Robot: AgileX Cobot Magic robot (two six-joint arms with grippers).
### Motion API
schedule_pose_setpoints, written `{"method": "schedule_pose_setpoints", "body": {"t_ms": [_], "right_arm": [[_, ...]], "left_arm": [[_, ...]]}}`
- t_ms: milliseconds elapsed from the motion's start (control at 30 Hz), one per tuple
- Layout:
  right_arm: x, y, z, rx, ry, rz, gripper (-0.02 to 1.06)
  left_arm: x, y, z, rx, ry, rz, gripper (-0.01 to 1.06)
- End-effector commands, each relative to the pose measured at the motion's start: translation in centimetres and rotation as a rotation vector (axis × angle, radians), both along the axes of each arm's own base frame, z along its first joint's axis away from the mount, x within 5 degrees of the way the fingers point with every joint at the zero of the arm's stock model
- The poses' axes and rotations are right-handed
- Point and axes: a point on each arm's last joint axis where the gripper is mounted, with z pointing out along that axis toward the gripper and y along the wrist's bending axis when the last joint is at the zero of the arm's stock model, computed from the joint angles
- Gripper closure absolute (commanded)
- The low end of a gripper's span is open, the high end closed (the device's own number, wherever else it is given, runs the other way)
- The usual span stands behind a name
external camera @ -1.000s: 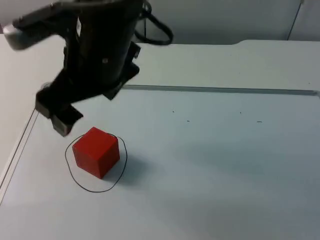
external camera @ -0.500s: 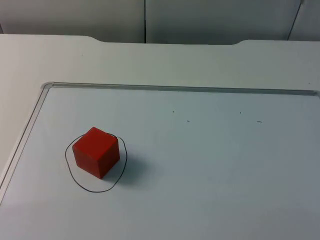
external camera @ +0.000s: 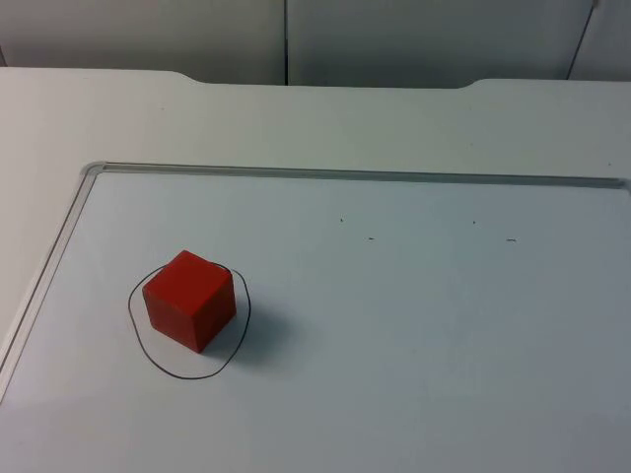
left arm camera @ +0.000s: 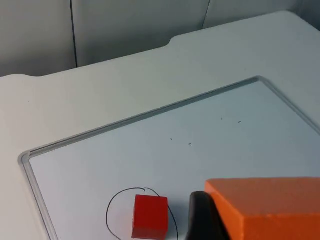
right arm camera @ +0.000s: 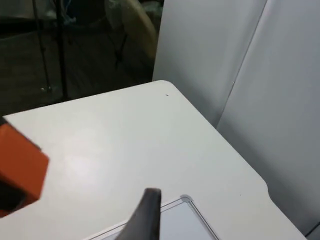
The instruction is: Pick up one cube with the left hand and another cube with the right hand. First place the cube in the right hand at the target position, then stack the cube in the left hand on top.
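1. Red cube (external camera: 189, 301): it sits on the white board (external camera: 414, 335), near-left, inside the hand-drawn black circle (external camera: 158, 365). It rests flat, with 1 corner turned toward the near side. Nothing touches it.

2. Left gripper (left arm camera: 220, 225): it is raised well apart from the red cube and looks down over the board. An orange block (left arm camera: 270, 205) lies tight against its black fingertip. Whether that block is grasped cannot be told.

3. Right gripper (right arm camera: 80, 210): it is away from the board, over a far corner of the white table (right arm camera: 125, 140). It stands released, with bare table showing in the wide gap. A second orange block (right arm camera: 17, 167) sits at 1 side of that gap. What this block is cannot be told.

4. Far side: the board's raised edge (external camera: 345, 174), then the table, then the grey partition wall (external camera: 394, 39).
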Motion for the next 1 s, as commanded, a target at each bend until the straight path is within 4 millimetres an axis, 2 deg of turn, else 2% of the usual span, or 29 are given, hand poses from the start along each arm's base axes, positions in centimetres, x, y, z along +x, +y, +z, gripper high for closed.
{"method": "schedule_pose_setpoints", "body": {"t_ms": [0, 67, 100, 233, 300, 433, 467, 600, 633, 767, 800, 933, 967], "right_arm": [[-1.0, -0.7, -0.1, 0.018, -0.022, 0.022, 0.17], [-2.2, -1.7, -1.1, 0.028, -0.03, 0.038, 0.17], [-2.2, -1.7, -1.1, 0.028, -0.03, 0.038, 0.17], [-4.7, -5.1, -2.9, 0.071, -0.036, 0.033, 0.17], [-5.0, -5.5, -2.9, 0.082, -0.038, 0.031, 0.17], [-7.6, -9.2, -3.7, 0.143, -0.053, 0.023, 0.17], [-7.6, -9.2, -3.7, 0.143, -0.053, 0.023, 0.17], [-9.4, -11.8, -4.2, 0.19, -0.055, 0.016, 0.17], [-9.4, -11.8, -4.2, 0.19, -0.055, 0.016, 0.17], [-10.6, -13.4, -5.0, 0.209, -0.049, 0.015, 0.17], [-10.6, -13.4, -5.0, 0.209, -0.049, 0.015, 0.17], [-10.9, -13.9, -5.3, 0.19, -0.032, 0.01, 0.17], [-10.9, -13.9, -5.3, 0.19, -0.032, 0.01, 0.17]], "left_arm": [[0.7, -0.7, -0.2, 0.017, -0.01, -0.014, 1.05], [1.8, -1.5, -0.7, 0.039, 0.003, -0.021, 1.05], [1.8, -1.5, -0.7, 0.039, 0.003, -0.021, 1.05], [4.4, -3.6, -2.1, 0.099, 0.021, -0.04, 1.05], [5.2, -4.2, -2.6, 0.119, 0.027, -0.044, 1.05], [8.6, -6.7, -5.2, 0.248, 0.092, -0.07, 1.05], [8.6, -6.7, -5.2, 0.248, 0.092, -0.07, 1.05], [11.6, -9.1, -7.9, 0.345, 0.146, -0.111, 1.05], [11.6, -9.1, -7.9, 0.345, 0.146, -0.111, 1.05], [14.7, -11.0, -10.6, 0.41, 0.225, -0.137, 1.05], [14.7, -11.0, -10.6, 0.41, 0.225, -0.137, 1.05], [17.1, -10.2, -12.7, 0.366, 0.322, -0.141, 1.05], [17.1, -10.2, -12.7, 0.366, 0.322, -0.141, 1.05]]}}
